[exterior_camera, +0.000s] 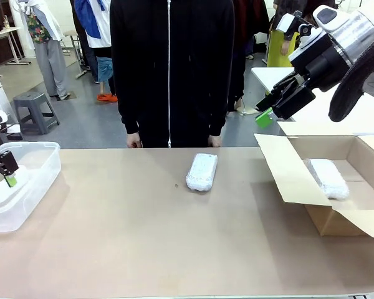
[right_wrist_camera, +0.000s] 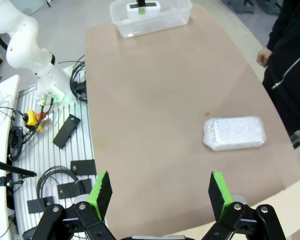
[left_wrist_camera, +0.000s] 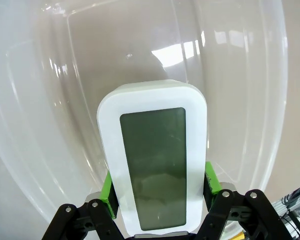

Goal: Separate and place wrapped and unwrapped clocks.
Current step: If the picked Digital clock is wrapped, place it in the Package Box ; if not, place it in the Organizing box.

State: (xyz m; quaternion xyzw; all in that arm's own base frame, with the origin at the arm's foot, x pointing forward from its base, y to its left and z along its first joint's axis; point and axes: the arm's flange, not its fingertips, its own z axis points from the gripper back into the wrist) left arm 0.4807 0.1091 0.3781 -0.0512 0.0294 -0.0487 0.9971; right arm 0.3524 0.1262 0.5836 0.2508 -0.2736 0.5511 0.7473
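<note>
The unwrapped clock [left_wrist_camera: 152, 150], white with a dark screen, lies inside the clear plastic bin [exterior_camera: 40, 165] at the table's left end. My left gripper [left_wrist_camera: 160, 177] reaches down into the bin, jaws wide, green pads [left_wrist_camera: 108, 187] close beside the clock's long edges. One wrapped clock [exterior_camera: 202, 171], a white bubble-wrap bundle, lies at the table's middle, also in the right wrist view [right_wrist_camera: 234, 133]. A second wrapped clock [exterior_camera: 328, 178] lies in the cardboard box [exterior_camera: 287, 171] at the right. My right gripper [exterior_camera: 271, 112] hangs open and empty high above the box's left flap.
A person in black [exterior_camera: 171, 68] stands at the far edge, both hands resting by the table rim. In the right wrist view the bin [right_wrist_camera: 155, 22] sits at the far end, with cables and metal parts on the slotted metal platform beside the table.
</note>
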